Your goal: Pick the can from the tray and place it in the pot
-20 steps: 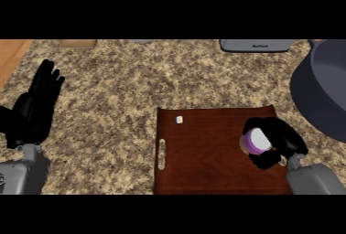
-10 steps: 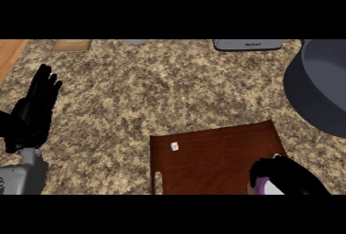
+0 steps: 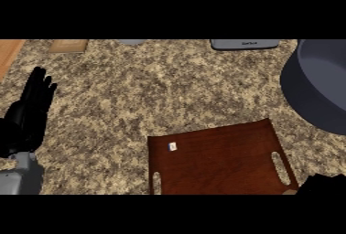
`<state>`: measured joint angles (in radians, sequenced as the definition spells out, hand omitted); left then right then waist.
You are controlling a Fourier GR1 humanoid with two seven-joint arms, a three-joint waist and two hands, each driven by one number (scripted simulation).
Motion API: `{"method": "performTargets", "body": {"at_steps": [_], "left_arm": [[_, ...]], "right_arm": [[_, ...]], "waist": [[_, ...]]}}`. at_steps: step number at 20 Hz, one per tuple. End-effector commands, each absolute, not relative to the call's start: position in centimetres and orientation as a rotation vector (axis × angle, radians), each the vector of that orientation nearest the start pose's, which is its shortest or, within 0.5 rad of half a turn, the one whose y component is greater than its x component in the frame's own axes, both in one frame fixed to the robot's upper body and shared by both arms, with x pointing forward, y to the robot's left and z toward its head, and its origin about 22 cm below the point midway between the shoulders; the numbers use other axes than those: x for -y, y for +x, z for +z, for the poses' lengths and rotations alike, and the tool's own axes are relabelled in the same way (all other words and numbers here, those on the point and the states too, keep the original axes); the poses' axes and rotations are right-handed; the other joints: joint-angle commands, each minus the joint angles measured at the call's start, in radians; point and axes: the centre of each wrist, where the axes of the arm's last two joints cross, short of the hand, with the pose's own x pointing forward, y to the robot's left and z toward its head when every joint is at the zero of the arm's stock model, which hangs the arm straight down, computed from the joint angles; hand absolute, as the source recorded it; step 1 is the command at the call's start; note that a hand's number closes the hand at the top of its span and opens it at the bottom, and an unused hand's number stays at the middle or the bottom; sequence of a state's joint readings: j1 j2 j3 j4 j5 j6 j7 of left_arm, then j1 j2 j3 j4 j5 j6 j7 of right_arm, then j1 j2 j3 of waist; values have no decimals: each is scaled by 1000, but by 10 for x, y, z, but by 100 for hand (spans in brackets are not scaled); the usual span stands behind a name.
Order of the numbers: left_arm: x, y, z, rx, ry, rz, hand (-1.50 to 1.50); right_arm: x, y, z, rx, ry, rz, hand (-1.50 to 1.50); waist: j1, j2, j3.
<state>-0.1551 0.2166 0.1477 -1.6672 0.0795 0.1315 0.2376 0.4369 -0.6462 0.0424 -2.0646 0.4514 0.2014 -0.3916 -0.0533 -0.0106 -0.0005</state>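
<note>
The left hand [image 3: 28, 114] is resting at the counter's left edge, fingers straight and pointing up, holding nothing. Its grey forearm [image 3: 20, 176] is coming in from the lower left corner. The right hand [image 3: 324, 185] is showing only as a black patch at the lower right corner, just beside the tray's right side; whether its fingers are open or curled round anything cannot be told. The can is showing only as a tan sliver at the view's bottom edge, beside the right hand, at the tray's near right.

One dark brown tray [image 3: 216, 160] is lying near the counter's lower edge, turned slightly so its far right corner is sitting highest. It is showing two slot handles, one on its left side and one on its right, and one small white label [image 3: 172, 146] near its far left corner. Away from the can, its bare surface is carrying nothing else.

One large dark grey pot [image 3: 317, 87] is standing at the counter's right edge, cut off by the view, apart from the tray's far right corner.

Along the counter's far edge, one grey appliance [image 3: 245, 44] is sitting right of centre, one tan block [image 3: 69, 45] is lying toward the left, and a wooden strip [image 3: 10, 52] is filling the far left corner. The speckled counter [image 3: 135, 91] between tray and pot is holding nothing in the way.
</note>
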Motion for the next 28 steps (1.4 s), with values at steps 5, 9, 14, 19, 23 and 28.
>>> {"method": "performTargets", "body": {"at_steps": [5, 9, 14, 19, 23, 28], "left_arm": [[-284, 272, 84, 1601, 207, 98, 0], [-301, 259, 71, 1600, 234, 69, 0], [-289, 278, 89, 1613, 209, 70, 0], [-293, 284, 86, 1611, 198, 56, 0], [-281, 292, 82, 1624, 189, 51, 0], [-273, 281, 83, 1614, 179, 62, 0]], "right_arm": [[385, 132, 137, 1923, -608, 764, 150], [416, 125, 174, 1884, -727, 697, 150], [457, 169, 178, 1863, -694, 576, 150], [481, 209, 187, 1819, -699, 562, 150], [491, 233, 164, 1786, -644, 535, 150], [500, 264, 145, 1794, -789, 534, 150]], "waist": [[30, 6, 1], [43, 7, 0], [59, 12, 1], [66, 14, 1], [64, 14, 1], [85, 18, 2]]}}
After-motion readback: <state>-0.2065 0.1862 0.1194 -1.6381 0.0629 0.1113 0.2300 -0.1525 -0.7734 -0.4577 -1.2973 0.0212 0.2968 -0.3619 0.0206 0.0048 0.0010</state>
